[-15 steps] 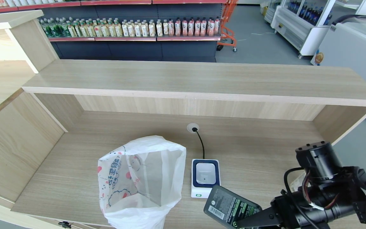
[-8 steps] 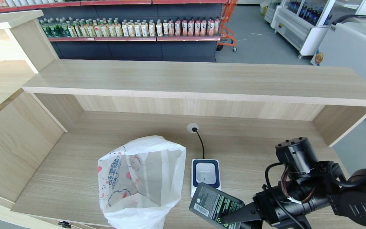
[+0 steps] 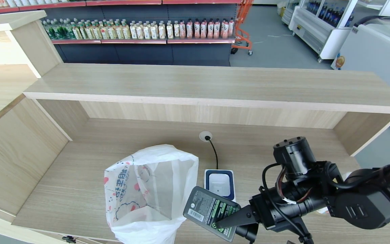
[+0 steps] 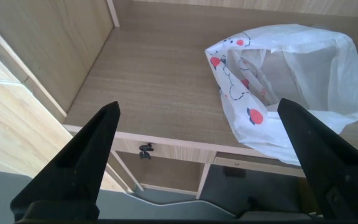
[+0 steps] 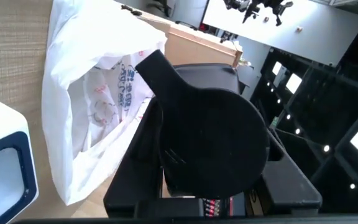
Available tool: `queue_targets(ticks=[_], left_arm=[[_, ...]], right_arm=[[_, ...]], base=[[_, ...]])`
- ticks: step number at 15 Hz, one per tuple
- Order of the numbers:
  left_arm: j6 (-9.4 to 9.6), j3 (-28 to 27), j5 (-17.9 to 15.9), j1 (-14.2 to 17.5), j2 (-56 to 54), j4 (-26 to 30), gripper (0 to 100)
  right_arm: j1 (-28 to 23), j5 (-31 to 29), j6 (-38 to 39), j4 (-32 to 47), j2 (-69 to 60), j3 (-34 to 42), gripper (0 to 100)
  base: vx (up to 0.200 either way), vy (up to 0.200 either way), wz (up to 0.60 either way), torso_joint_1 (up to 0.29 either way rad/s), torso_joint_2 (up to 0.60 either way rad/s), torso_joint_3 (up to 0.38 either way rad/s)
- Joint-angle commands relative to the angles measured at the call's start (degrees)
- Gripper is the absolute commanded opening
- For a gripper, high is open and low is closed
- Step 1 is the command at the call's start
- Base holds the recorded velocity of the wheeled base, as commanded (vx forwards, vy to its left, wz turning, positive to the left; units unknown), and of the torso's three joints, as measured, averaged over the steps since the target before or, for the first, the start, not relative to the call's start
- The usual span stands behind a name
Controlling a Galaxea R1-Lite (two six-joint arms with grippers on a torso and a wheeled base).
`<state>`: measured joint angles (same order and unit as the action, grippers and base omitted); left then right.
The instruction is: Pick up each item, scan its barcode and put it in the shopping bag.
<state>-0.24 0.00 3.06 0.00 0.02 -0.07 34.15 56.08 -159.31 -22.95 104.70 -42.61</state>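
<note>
1. The right tool (image 3: 230, 224) is pinching a dark pump bottle with green print by one end, its fingers closed onto it.
2. The bottle is hanging tilted above the bench's (image 3: 80, 176) front edge, between the barcode scanner (image 3: 219, 181) and the mouth of the shopping bag (image 3: 151, 189), and it is overlapping the scanner's front corner from the head view.
3. Its white barcode label (image 3: 195, 215) is facing upward, away from the scanner window.
4. I am judging that this bottle is on the way to the bag. Whether it has been scanned, I cannot tell.
5. The bag is standing open near the middle of the front edge, just beside the scanner. I am seeing nothing in it, so most of the job looks to be left.
6. The left tool (image 4: 197, 109) is hanging with its fingers spread wide, holding nothing, off the bench's front edge.
7. Folds are hiding the bag's bottom, so something small could be lying there.
8. The right arm is covering the bench's front right corner, so I cannot tell whether more items are waiting.
9. In the right wrist view the bottle's (image 5: 210, 137) black pump top is showing between the fingers.
</note>
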Motion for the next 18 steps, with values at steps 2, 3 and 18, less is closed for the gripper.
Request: queue_targets(ticks=[2,3,18], left_arm=[[-0.02,0.0,0.02,0.0,-0.02,-0.01,100],[-0.02,0.0,0.02,0.0,-0.02,-0.01,100],[-0.02,0.0,0.02,0.0,-0.02,-0.01,100]], right_arm=[[0.57,0.0,-0.04,-0.51,2.7,-1.43,0],[0.57,0.0,0.05,-0.86,3.4,-1.78,0],[2.59,0.26,1.63,-0.86,7.62,-8.02,0]], base=[[0.0,0.0,0.0,0.0,0.0,0.0],[0.0,0.0,0.0,0.0,0.0,0.0],[0.0,0.0,0.0,0.0,0.0,0.0]])
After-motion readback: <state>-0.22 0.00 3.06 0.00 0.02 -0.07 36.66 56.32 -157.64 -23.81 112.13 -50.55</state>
